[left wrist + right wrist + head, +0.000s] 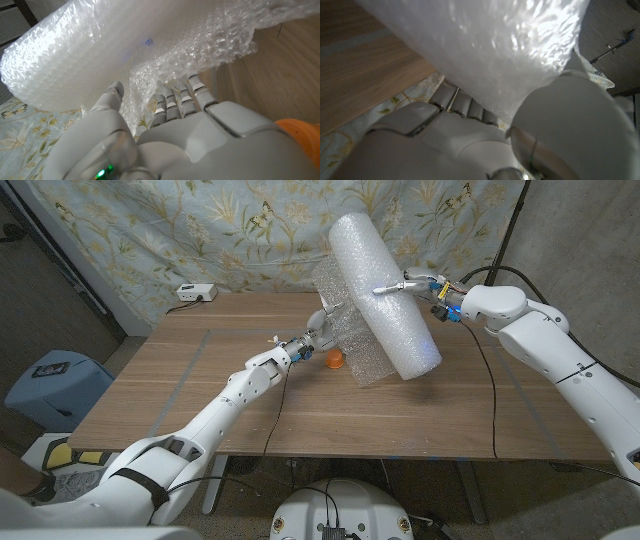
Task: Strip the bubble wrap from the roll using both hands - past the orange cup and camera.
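Floral cloth (200, 230) is hung behind a wooden table (200, 390), and a small white box (193, 293) sits at the far edge, well apart from both hands.

A roll (385, 295) of bubble wrap is held up off the table, tilted, its upper end toward the cloth and its lower end toward the robot. The right hand (420, 286) is clamped on the roll from the right side; in the right wrist view its fingers (462, 104) are seen pressed against the roll (485, 50), the thumb on the other face.

A loose sheet (340, 330) hangs from the roll on the side toward the left hand (312, 340). The sheet's edge is touched by the left hand, just below and to the left of the roll. In the left wrist view the fingers (180, 97) are seen open against the crumpled sheet (200, 55), with the thumb (111, 97) spread apart from them and the roll (75, 55) just beyond.

An orange cup (335, 360) stands on the table just beside the left hand, under the sheet; what it contains cannot be told. Its rim (300, 135) shows at the edge of the left wrist view, beside the hand (200, 145). The right wrist view shows table (365, 65) and cloth beyond the right hand (470, 135).
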Action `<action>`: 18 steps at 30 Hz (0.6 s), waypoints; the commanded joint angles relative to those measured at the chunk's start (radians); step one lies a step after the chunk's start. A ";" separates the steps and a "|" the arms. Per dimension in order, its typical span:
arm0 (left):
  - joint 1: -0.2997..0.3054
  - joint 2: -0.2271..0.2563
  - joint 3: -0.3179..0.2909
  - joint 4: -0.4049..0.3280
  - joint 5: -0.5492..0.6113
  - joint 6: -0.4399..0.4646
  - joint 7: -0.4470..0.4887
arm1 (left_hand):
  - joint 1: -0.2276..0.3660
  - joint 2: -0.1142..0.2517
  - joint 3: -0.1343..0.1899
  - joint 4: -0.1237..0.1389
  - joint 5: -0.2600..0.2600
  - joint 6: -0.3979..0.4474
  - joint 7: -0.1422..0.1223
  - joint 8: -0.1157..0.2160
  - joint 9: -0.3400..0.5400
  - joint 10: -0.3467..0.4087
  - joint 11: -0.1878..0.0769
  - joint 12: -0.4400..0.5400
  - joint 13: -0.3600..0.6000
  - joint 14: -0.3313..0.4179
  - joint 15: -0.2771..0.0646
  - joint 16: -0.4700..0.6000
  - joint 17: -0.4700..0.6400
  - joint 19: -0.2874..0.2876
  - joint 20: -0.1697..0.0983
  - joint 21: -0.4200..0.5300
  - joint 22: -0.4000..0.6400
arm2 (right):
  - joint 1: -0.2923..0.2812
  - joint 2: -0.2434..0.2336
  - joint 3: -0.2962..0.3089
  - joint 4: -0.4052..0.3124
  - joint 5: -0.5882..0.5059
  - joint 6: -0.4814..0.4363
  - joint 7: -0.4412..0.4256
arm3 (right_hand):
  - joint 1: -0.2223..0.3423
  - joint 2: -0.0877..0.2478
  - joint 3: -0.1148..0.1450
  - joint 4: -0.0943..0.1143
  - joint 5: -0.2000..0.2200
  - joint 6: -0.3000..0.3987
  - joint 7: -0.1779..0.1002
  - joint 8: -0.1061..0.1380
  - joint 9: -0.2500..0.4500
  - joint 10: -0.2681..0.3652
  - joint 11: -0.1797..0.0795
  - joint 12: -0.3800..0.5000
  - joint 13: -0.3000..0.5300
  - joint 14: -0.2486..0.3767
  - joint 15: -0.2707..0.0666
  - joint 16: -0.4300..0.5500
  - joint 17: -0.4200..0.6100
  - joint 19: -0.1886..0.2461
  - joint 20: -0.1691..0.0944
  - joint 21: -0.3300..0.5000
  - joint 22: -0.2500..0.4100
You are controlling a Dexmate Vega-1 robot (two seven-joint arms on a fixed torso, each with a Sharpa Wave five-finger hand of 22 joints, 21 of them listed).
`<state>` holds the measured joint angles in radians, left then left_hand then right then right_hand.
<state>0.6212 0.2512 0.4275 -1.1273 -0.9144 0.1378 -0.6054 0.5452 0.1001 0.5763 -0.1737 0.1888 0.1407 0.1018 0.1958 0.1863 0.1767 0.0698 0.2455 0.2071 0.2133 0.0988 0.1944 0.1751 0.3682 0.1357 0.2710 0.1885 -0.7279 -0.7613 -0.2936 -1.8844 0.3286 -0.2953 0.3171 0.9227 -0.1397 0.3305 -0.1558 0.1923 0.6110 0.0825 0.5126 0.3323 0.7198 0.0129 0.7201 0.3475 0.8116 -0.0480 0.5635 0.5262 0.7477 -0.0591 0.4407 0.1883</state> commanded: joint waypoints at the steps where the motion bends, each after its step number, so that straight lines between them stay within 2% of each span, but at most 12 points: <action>1: -0.020 -0.017 0.003 0.017 -0.021 0.069 -0.024 | 0.013 0.000 -0.003 -0.002 0.005 0.005 0.000 0.001 0.002 0.008 0.003 -0.003 0.003 0.012 -0.001 0.002 0.001 0.015 0.000 0.011 0.005 | -0.009 -0.002 0.007 0.004 0.005 0.002 -0.004 | 0.144 0.158 -0.005 0.002 0.007 0.006 -0.002 0.002 0.005 0.071 -0.061 0.006 0.005 0.061 -0.173 -0.001 0.007 0.003 -0.001 0.006 0.003; 13: -0.043 -0.036 0.006 0.047 -0.030 0.104 -0.061 | 0.034 -0.002 -0.007 -0.002 0.005 0.021 0.006 0.006 0.003 0.018 0.005 -0.002 0.004 0.031 0.000 0.005 0.001 0.050 0.004 0.023 0.006 | -0.009 -0.006 0.002 0.008 0.000 -0.001 -0.002 | 0.146 0.160 -0.008 0.002 0.008 0.007 -0.002 0.000 0.008 0.070 -0.064 0.006 0.004 0.060 -0.172 -0.007 0.012 0.000 0.002 0.008 0.003; 18: -0.047 -0.038 0.001 0.049 -0.034 0.120 -0.056 | 0.050 -0.003 -0.011 -0.002 0.006 0.046 0.013 0.013 0.003 0.048 0.005 0.008 0.007 0.055 -0.001 0.009 0.001 0.069 0.000 0.029 0.006 | -0.004 -0.003 0.000 0.014 0.002 -0.007 0.001 | 0.146 0.161 -0.009 0.002 0.008 0.007 -0.003 -0.001 0.009 0.072 -0.060 0.008 0.004 0.061 -0.173 -0.009 0.012 -0.002 0.002 0.009 0.003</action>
<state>0.5934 0.2264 0.4313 -1.0976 -0.9383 0.2218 -0.6507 0.5793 0.0971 0.5690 -0.1749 0.1887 0.1697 0.1132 0.2019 0.1864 0.2051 0.0741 0.2455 0.2088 0.2494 0.1017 0.1944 0.1749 0.4210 0.1367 0.2927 0.1935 -0.7372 -0.7645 -0.2896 -1.8789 0.3316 -0.2943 0.3137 0.9203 -0.1373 0.3236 -0.1543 0.1962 0.6107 0.0825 0.5084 0.3369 0.7199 0.0128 0.7185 0.3492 0.8158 -0.0483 0.5557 0.5354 0.7477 -0.0591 0.4407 0.1882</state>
